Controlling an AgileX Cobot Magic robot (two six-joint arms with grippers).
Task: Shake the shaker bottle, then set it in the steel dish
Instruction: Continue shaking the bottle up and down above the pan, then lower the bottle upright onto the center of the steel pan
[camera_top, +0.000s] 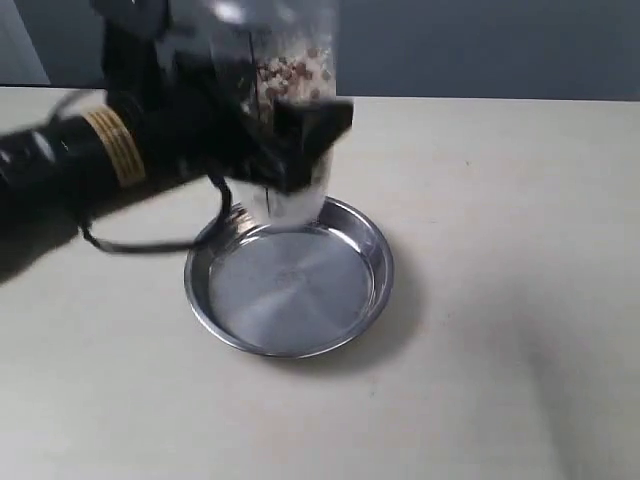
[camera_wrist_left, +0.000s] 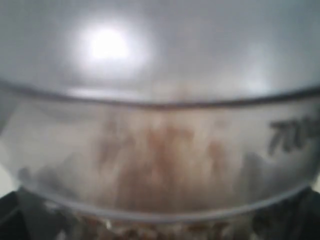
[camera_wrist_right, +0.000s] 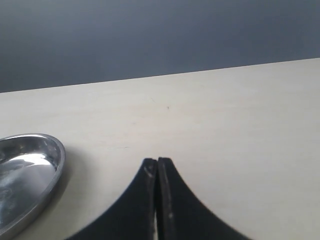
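The shaker bottle (camera_top: 295, 72) stands upright, blurred, with its lower end over the far rim of the steel dish (camera_top: 290, 292); whether they touch cannot be told. Brown and whitish grains show high inside it. The left gripper (camera_top: 282, 150) is clamped around its middle, and the left wrist view is filled by the clear wall. The dish lies on the pale desk (camera_top: 500, 200). The right gripper (camera_wrist_right: 157, 166) hangs near the dish, jaws pressed together, holding nothing.
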